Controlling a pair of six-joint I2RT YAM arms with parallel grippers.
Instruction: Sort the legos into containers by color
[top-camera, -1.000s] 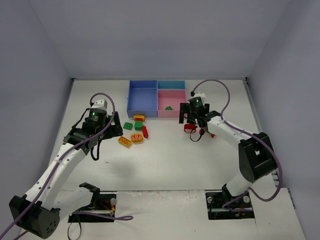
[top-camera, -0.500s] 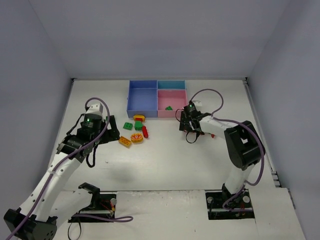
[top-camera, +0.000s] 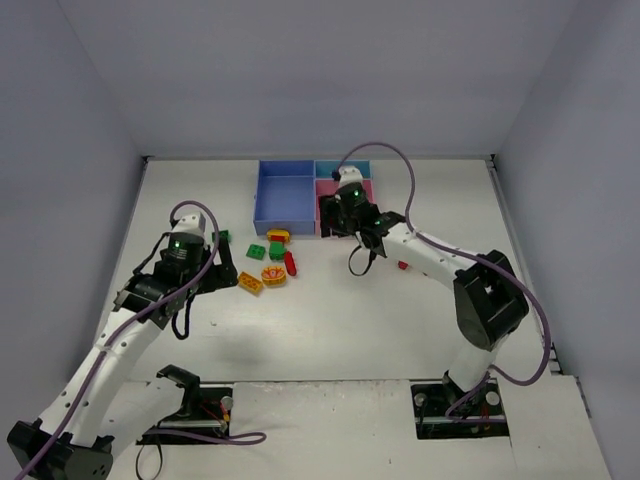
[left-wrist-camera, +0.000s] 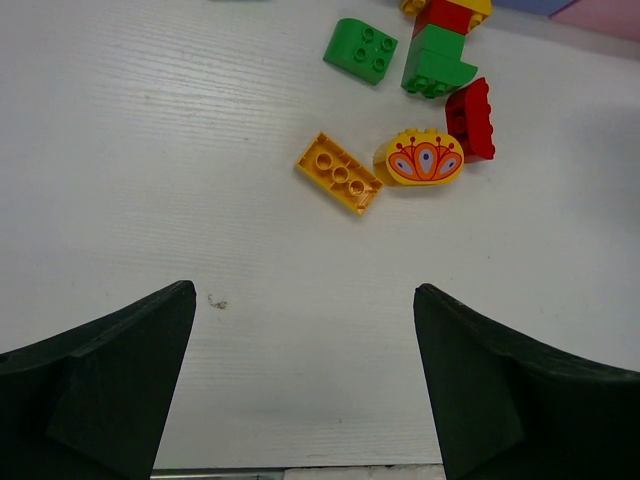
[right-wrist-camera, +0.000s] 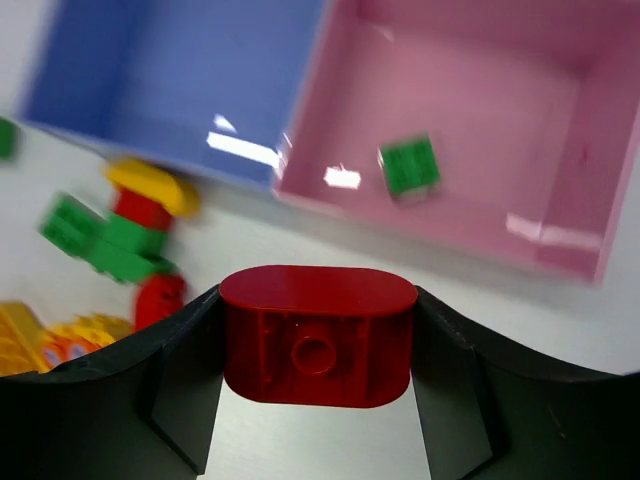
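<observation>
Now my right hand (top-camera: 345, 215) has closed on the red lego (right-wrist-camera: 318, 335), lifted it off the desk (left-wrist-camera: 140, 150) and swung it across. The pink tray (right-wrist-camera: 480, 110) lies just ahead of the hand and already holds a green lego (right-wrist-camera: 410, 165). The blue tray (right-wrist-camera: 170, 70), ahead to the left, looks the likelier home for red. My left hand (left-wrist-camera: 302, 300) stays wide open and empty, with the loose legos (left-wrist-camera: 400, 130) just ahead of it.

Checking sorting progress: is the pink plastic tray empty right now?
No, one small green plastic brick lies inside the pink plastic tray.
</observation>
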